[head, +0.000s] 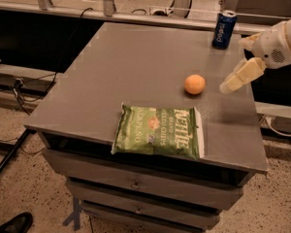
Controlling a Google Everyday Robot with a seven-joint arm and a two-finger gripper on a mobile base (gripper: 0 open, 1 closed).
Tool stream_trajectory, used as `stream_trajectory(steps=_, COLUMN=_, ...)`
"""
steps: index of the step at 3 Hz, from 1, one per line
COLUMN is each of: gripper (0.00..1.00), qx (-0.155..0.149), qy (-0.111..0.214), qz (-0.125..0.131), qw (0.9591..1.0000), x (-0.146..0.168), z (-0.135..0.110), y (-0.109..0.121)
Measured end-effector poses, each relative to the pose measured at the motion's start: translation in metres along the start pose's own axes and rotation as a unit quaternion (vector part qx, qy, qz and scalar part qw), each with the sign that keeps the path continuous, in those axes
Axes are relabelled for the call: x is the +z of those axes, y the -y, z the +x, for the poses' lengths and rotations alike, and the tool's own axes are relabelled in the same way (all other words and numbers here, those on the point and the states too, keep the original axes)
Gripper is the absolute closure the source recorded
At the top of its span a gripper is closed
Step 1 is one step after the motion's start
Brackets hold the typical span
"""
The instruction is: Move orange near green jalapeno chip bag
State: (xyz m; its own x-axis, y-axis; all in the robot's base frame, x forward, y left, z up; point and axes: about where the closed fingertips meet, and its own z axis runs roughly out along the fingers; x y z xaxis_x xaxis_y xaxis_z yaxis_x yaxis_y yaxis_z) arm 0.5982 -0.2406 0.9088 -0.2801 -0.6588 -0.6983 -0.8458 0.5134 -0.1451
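A dark shoe [12, 223] shows on the speckled floor at the lower left, at about 8 o'clock from the grey tabletop [136, 67], which tops a cabinet with drawers [136, 183].

The green jalapeno chip bag [157, 132] lies flat at the tabletop's near edge, at roughly 6 o'clock from its centre. Its long axis runs from 9 to 3 o'clock, along that front edge. The white edge forms its 3 o'clock end, and the white lettering sits on the right half of the bag.

The orange [195, 84] rests on the bare tabletop at about 1 o'clock from the bag. It is near the bag's right end but not touching it. Being round, it shows no long axis.

A blue soda can [224, 29] stands upright near the far edge, at about 1 o'clock from the orange and well apart from it.

The end effector [228, 85] hangs just beside the orange at its 3 o'clock, apart from it. It slants down towards 8 o'clock from the white arm [279, 45], which enters from the right edge. The end effector is spread wide; it holds nothing that can be seen.
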Motion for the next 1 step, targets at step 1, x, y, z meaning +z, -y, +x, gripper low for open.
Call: stream_trajectory(steps=1, gripper=0.00, qx=-0.005, qy=0.003, qz=0.002, qw=1.0000, x=-0.0052, z=-0.0056, y=0.0016)
